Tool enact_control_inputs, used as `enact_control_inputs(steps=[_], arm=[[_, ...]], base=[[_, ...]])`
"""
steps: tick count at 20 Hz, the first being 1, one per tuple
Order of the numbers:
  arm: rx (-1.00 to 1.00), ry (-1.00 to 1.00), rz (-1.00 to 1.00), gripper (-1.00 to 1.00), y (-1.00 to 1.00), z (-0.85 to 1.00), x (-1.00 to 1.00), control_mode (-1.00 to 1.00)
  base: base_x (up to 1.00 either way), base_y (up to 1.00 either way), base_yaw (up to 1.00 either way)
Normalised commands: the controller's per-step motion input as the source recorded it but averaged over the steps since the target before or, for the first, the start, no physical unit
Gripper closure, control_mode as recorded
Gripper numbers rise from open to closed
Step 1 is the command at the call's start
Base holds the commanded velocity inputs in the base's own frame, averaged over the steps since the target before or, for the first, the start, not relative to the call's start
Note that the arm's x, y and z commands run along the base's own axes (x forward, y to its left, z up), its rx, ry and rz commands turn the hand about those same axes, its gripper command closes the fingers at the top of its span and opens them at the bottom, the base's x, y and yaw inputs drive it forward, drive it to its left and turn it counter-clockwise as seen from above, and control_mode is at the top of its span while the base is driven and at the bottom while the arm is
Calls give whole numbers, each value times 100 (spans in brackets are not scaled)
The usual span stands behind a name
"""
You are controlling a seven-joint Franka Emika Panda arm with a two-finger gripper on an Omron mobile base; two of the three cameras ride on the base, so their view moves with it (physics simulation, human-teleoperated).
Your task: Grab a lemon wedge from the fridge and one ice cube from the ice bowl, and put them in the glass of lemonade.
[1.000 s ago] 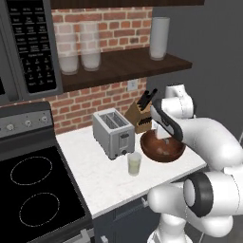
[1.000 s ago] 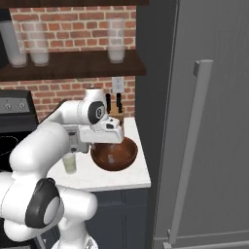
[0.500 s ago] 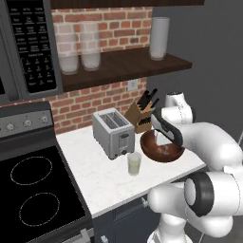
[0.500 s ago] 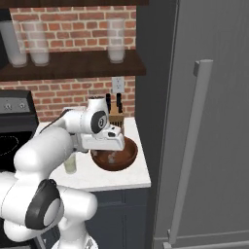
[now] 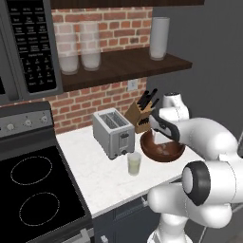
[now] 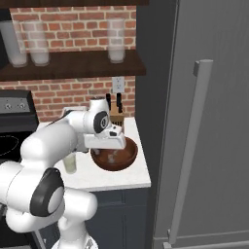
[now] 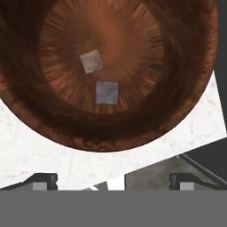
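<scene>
Here the tool (image 7: 113,178), fingers spread, hangs above the bowl (image 7: 53,128), lined up for the cube (image 7: 107,92) near its 6 o'clock side.

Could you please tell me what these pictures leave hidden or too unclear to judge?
- Fridge interior and lemon wedge: the shut door hides them, right base view.
- Gripper: only its tips show at the hand view's bottom; it is open.
- Ice bowl: the arm covers part of its rim, left base view.
</scene>
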Motion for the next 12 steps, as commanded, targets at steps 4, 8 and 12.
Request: enact_control_inputs(steps=[4, 8, 12], arm=[[0, 0, 0, -100, 0, -26, 18, -100], [0, 0, 0, -100, 0, -26, 10, -100], [0, 0, 0, -100, 0, -16, 22, -100]], base=[[0, 0, 0], [0, 0, 0], [0, 0, 0]])
